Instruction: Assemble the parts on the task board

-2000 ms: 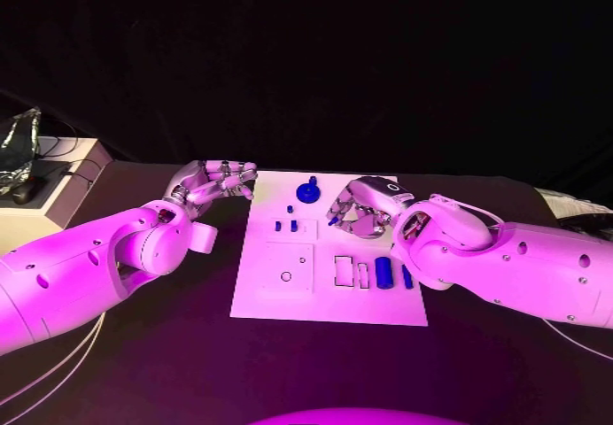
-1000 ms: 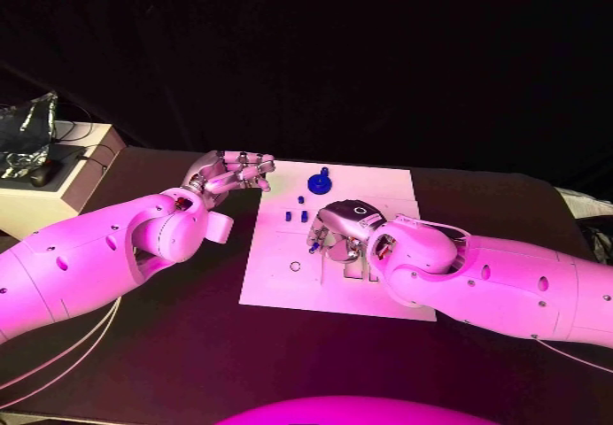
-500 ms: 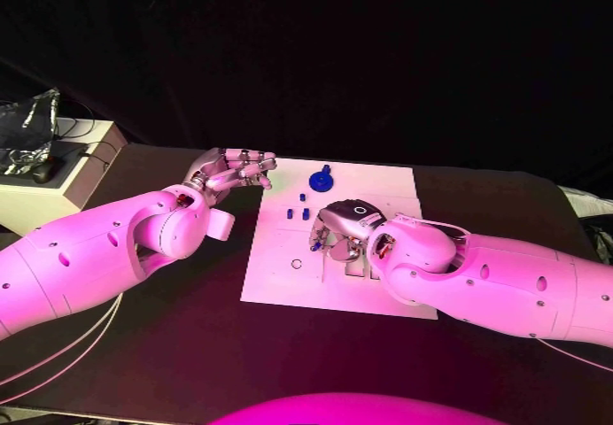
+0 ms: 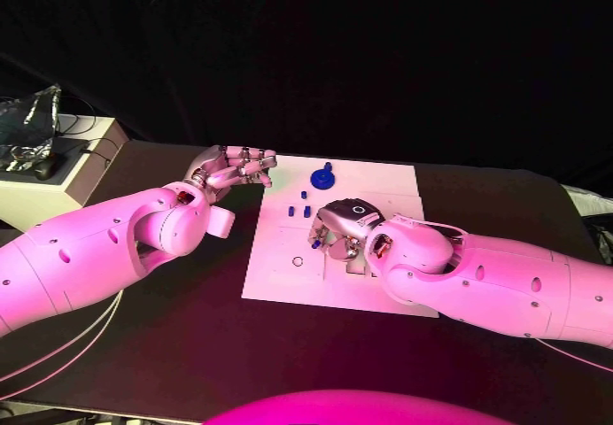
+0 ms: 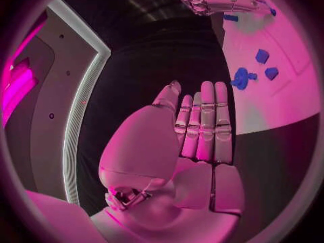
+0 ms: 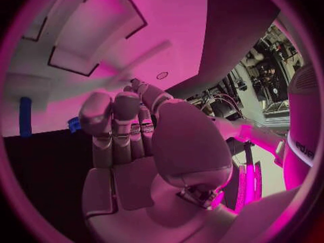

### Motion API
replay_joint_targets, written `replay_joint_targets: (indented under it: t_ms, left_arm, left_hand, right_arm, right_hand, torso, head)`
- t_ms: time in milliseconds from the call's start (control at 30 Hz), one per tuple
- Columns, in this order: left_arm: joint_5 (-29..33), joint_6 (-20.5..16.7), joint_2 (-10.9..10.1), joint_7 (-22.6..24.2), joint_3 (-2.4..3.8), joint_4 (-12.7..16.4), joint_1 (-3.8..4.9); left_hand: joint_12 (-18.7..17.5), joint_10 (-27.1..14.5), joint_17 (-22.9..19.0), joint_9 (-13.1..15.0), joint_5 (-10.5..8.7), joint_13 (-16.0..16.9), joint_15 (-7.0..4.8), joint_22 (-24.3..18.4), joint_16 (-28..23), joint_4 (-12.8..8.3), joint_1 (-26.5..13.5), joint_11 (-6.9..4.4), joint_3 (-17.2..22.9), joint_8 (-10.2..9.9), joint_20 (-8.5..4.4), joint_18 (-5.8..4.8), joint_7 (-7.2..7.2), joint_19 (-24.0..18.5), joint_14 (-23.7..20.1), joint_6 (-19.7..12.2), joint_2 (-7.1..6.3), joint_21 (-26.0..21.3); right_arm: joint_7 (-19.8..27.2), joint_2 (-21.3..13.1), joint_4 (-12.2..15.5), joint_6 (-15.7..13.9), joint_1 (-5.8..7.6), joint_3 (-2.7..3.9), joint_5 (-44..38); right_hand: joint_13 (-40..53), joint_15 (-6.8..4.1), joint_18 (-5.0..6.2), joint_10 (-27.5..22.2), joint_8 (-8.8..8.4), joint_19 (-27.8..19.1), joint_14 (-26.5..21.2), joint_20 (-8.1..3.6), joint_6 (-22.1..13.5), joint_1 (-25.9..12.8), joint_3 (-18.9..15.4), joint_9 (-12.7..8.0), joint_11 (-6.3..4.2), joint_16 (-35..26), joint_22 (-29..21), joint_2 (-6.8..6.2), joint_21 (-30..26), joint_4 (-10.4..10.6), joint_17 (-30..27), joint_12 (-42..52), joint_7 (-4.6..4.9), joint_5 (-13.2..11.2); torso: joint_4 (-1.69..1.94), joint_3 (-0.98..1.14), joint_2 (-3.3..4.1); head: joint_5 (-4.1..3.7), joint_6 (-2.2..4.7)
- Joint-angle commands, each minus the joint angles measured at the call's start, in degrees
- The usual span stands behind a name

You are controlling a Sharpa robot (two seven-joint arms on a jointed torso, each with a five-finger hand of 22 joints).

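Parts [image 4: 304, 211] sit unmoved on the board [image 4: 384, 181]; my right hand [image 4: 338, 232] stays low over the slots, grip unclear, left hand [image 4: 236, 166] open beside it.

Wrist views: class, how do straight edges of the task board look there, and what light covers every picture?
Left wrist view: task board edge bows in the fisheye circle. Right wrist view: the board's slot outlines curve. Head view: magenta light falls on the board, whose edges run straight.

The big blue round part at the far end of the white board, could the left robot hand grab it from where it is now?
Probably yes. The left robot hand hangs open by the task board's far left corner, and the big blue part stands just beside it with bare board between. The right robot hand is busy nearer the middle, out of the way.
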Motion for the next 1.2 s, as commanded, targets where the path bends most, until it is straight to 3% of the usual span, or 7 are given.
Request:
replay_joint_targets:
  t_ms: [33, 333, 433, 567, 633, 1000, 1200]
  left_arm:
    - [0.0, 0.9, 0.0, -0.1, 0.06, 0.2, 0.02]
    - [0.0, 1.1, 0.0, -0.3, 0.06, 0.2, 0.02]
    - [0.0, 1.1, 0.0, -0.3, 0.06, 0.2, 0.02]
    - [0.0, 1.1, 0.0, -0.4, 0.06, 0.2, 0.02]
    - [0.0, 1.0, 0.0, -0.4, 0.06, 0.1, 0.02]
    - [0.0, 0.6, 0.0, -0.8, 0.06, 0.0, 0.02]
    - [0.0, 0.6, 0.1, -0.9, 0.06, -0.1, 0.02]
  left_hand:
    - [0.0, -0.5, 0.1, 0.0, 0.27, 0.0, 0.19, 0.1, -0.3, -0.1, 0.3, -0.11, -0.2, -0.1, 0.09, -0.9, 0.3, 0.4, 0.3, -0.1, 0.26, -0.3]
    - [0.0, -0.5, 0.1, 0.0, 0.27, 0.0, 0.19, 0.1, -0.3, -0.1, 0.3, -0.11, -0.2, -0.1, 0.09, -0.9, 0.3, 0.4, 0.3, -0.1, 0.26, -0.3]
    - [0.0, -0.6, 0.1, 0.1, 0.27, 0.0, 0.22, 0.1, -0.4, 0.0, 0.3, -0.08, -0.2, -0.1, 0.13, -0.88, 0.28, 0.5, 0.2, 0.0, 0.34, -0.4]
    - [0.0, -0.6, 0.1, 0.1, 0.27, 0.0, 0.22, 0.1, -0.4, 0.0, 0.3, -0.08, -0.2, -0.1, 0.13, -0.88, 0.28, 0.5, 0.2, 0.0, 0.34, -0.4]
    - [0.0, -0.6, 0.1, 0.0, 0.17, 0.0, 0.24, 0.1, -0.4, 0.0, 0.2, -0.06, -0.4, -0.1, 0.15, -0.88, 0.33, 0.5, 0.2, -0.1, 0.29, -0.4]
    - [0.0, -0.8, 0.1, 0.0, 0.1, 0.0, 0.27, 0.1, -0.4, 0.1, 0.1, -0.01, -0.6, -0.1, 0.18, -0.85, 0.46, 0.6, 0.3, -0.5, 0.33, -0.6]
    - [0.1, -0.9, 0.1, 0.0, 0.08, 0.0, 0.28, 0.0, -0.4, 0.1, 0.1, 0.01, -0.8, -0.1, 0.23, -0.83, 0.47, 0.7, 0.3, -0.6, 0.36, -0.8]
  right_arm:
    - [-0.7, 0.1, -0.1, 0.6, -0.19, -0.06, -1.6]
    - [-0.8, 0.4, -0.5, 1.5, -0.28, -0.08, -1.8]
    - [-0.3, 0.5, -0.6, 1.1, -0.29, -0.1, -1.5]
    - [0.6, 0.5, -0.7, 0.6, -0.29, -0.12, -0.7]
    - [1.1, 0.4, -0.8, 0.4, -0.3, -0.12, -0.3]
    - [1.8, 0.2, -0.7, -0.4, -0.29, -0.14, 0.5]
    - [1.8, -0.6, -0.3, -3.3, -0.31, -0.14, 0.7]
  right_hand:
    - [0.0, -0.25, 0.64, 2.3, 0.04, 1.0, 0.0, -0.15, 0.2, 0.1, 0.1, 0.1, -1.69, 0.3, 5.7, 0.52, -0.2, -0.4, -0.1, 0.2, 0.48, 0.3]
    - [0.0, -0.21, 0.68, 2.1, 0.01, 0.9, -0.1, -0.12, 0.1, 0.0, 0.0, 0.0, -1.65, 0.2, 5.6, 0.51, -0.7, -0.4, -0.1, 0.2, 0.52, 0.4]
    - [0.0, -0.03, 0.74, 1.2, -0.09, 0.8, -0.1, -0.04, -0.5, -0.2, -0.4, -0.2, -1.32, 0.1, 5.5, -0.09, -1.1, -0.4, -0.2, 0.2, 0.8, 1.9]
    - [-0.1, 0.77, 1.22, -2.7, -0.21, 0.5, -0.2, 0.44, -3.9, -2.1, -2.9, -1.4, -0.1, 0.0, 5.0, -3.29, -3.5, 0.0, -0.4, 0.2, 1.37, 7.7]
    - [-0.2, 1.11, 1.68, -4.7, -0.18, 0.2, -0.3, 0.85, -5.1, -2.7, -4.3, -1.8, 0.29, -0.3, 4.4, -4.57, -5.6, 0.4, -0.6, 0.2, 0.99, 8.2]
    - [-0.2, 1.6, 3.05, -7.4, -0.28, 0.9, -0.2, 1.81, -6.4, -1.0, -9.7, -1.9, 0.97, -1.1, 3.1, -4.57, -12.1, 2.0, -1.6, 0.2, 0.53, 7.4]
    - [-0.2, 1.61, 3.09, -7.7, -0.19, 1.4, -0.2, 1.8, -6.7, -0.9, -9.6, -1.9, 1.06, -1.1, 3.6, -4.68, -13.3, 2.2, -1.7, 0.2, 0.59, 7.7]
  torso:
    - [-0.11, 0.0, -0.06]
    - [-0.11, -0.05, -0.06]
    - [-0.1, -0.07, -0.05]
    - [-0.04, -0.02, -0.05]
    - [-0.03, 0.0, -0.05]
    - [-0.11, -0.01, -0.1]
    - [-0.05, 0.01, -0.12]
  head:
    - [0.1, -0.17]
    - [0.02, -0.24]
    - [0.04, -0.26]
    - [0.0, -0.22]
    - [0.03, -0.2]
    - [0.19, -0.4]
    - [0.13, -0.33]
